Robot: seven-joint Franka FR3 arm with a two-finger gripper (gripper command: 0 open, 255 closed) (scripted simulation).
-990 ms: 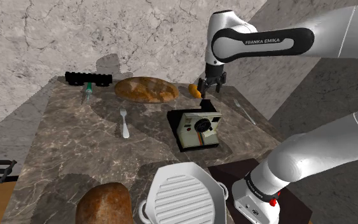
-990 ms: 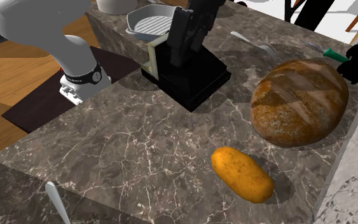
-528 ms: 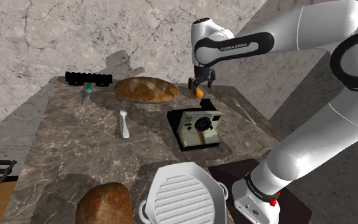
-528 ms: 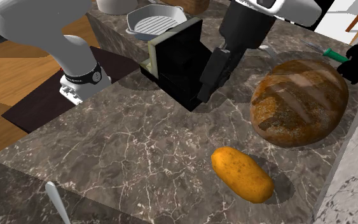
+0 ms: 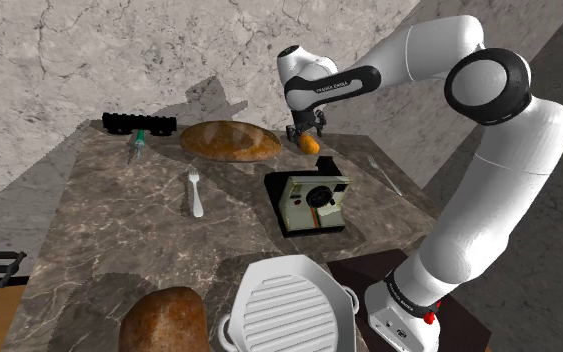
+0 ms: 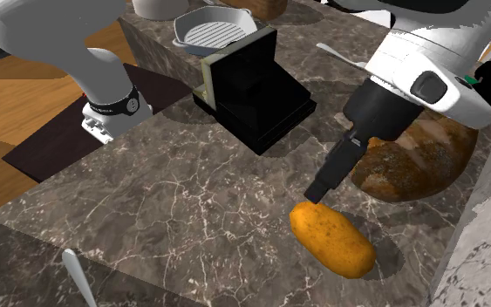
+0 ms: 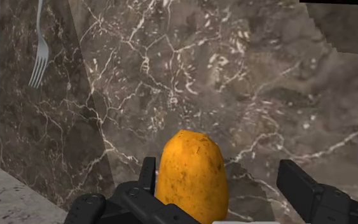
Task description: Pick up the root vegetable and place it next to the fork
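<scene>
The gripper (image 7: 220,172) sits low with its fingers spread, one on each side of the orange potato (image 7: 191,178), ready to close on it. The potato lies on the table (image 5: 109,230) beside the bread (image 5: 229,140), seemingly not yet gripped.

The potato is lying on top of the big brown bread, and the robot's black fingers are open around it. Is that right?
Not quite. The potato lies on the marble tabletop beside the bread loaf, not on top of it, as the second exterior view shows. The rest holds: the gripper is open around the potato.
</scene>
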